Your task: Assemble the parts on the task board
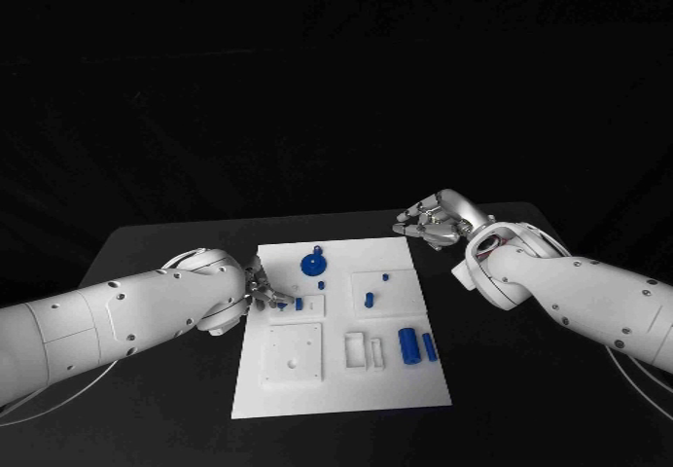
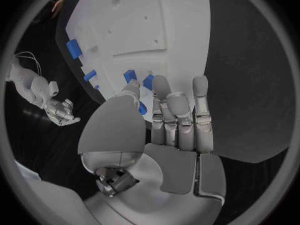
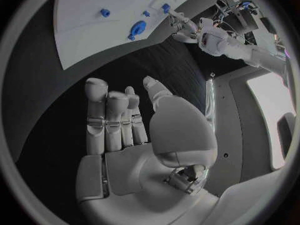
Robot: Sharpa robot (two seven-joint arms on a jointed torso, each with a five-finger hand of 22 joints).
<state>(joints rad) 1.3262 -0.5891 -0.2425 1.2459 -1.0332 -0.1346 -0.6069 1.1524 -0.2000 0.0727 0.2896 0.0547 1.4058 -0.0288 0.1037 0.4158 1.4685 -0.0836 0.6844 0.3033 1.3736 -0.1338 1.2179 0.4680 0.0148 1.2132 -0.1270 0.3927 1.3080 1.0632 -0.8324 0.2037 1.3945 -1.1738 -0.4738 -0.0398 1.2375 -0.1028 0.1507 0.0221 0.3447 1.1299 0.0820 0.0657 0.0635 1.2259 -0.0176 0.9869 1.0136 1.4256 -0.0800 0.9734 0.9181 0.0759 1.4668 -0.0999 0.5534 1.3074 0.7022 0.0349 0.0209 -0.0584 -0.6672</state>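
Note:
The white task board (image 1: pixel 343 389) lies mid-table with blue parts on it: a round gear-like piece (image 1: pixel 314 263), several small pegs and two cylinders (image 1: pixel 408 345). My left hand (image 1: pixel 264 292) reaches over the board's left edge. Its fingers (image 2: pixel 178 110) are curled nearly shut, with the tips just short of two small blue parts (image 2: pixel 130 76) standing in a square block. A sliver of blue (image 2: pixel 142 108) shows in the gap beside the thumb; nothing looks gripped. My right hand (image 1: pixel 432 222) hangs over black table past the board's far right corner, fingers (image 3: pixel 109 120) curled and empty.
A raised square plate with holes (image 1: pixel 295 352) and two white slotted pieces (image 1: pixel 365 350) sit on the near half of the board. Black tabletop (image 1: pixel 155 389) surrounds the board on all sides. The table's far edge runs just behind my right hand.

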